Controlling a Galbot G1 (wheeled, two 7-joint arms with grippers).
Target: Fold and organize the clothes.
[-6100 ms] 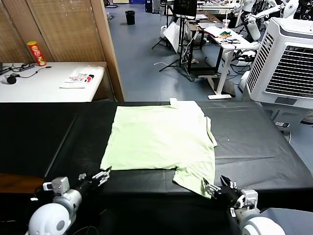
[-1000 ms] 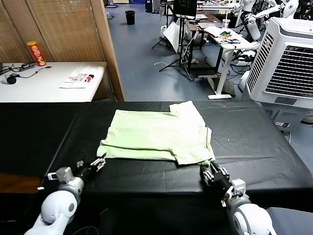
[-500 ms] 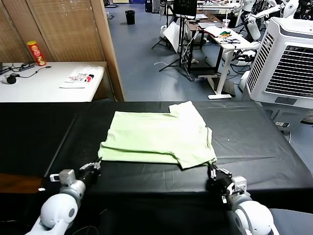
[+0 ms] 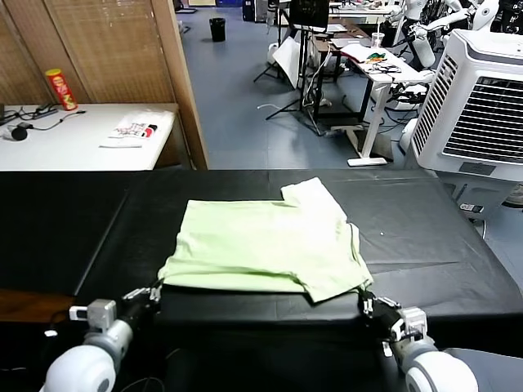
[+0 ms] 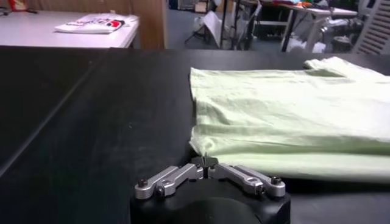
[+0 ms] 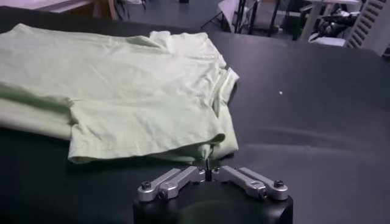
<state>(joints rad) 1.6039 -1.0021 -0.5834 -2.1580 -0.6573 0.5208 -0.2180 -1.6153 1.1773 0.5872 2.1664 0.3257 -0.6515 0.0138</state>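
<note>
Lying: pale light-green short-sleeved shirt of soft fabric [image 4: 265,245], folded over itself, spread near the middle of the long black-covered table [image 4: 425,237], one sleeve toward the far edge
Left gripper [image 4: 153,291]: at the near edge of the table, on the shirt's near left corner; metal fingers [image 5: 177,176] pinched together with a nub of green hem caught between the tips
Right gripper [image 4: 365,300]: at the near edge too, by the shirt's near right corner (fabric edge sits right at its tips); fingers drawn close, and I cannot tell whether they grip the cloth
Side table: white tabletop [image 4: 73,139] off to the left, carrying a white red-and-black printed bag [image 4: 135,128] and a red-and-yellow snack can [image 4: 61,88]
Background: big white air cooler [image 4: 478,106] at the right
</note>
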